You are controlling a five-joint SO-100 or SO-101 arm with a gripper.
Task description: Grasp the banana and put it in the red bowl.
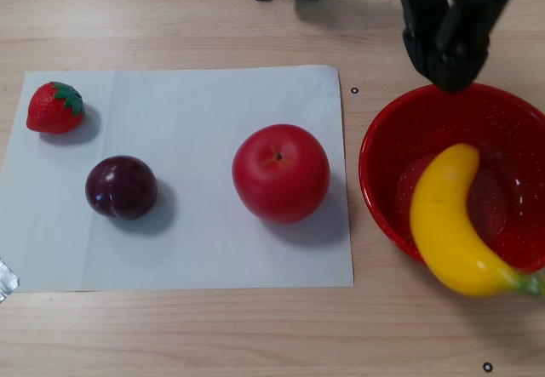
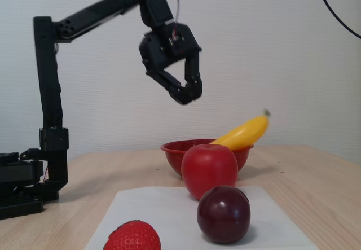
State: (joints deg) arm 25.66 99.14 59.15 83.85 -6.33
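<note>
jaws (image 2: 186,95) nearly closed above the bowl's far rim.

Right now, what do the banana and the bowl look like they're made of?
Banana: probably plastic; smooth, uniformly yellow, glossy, with no blemishes. Bowl: likely glazed ceramic or hard plastic; shiny red with fine pale speckles inside. The look alone cannot settle which.

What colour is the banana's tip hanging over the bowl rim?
Green, on the banana tip past the red bowl rim; clearest in the other view.
</note>
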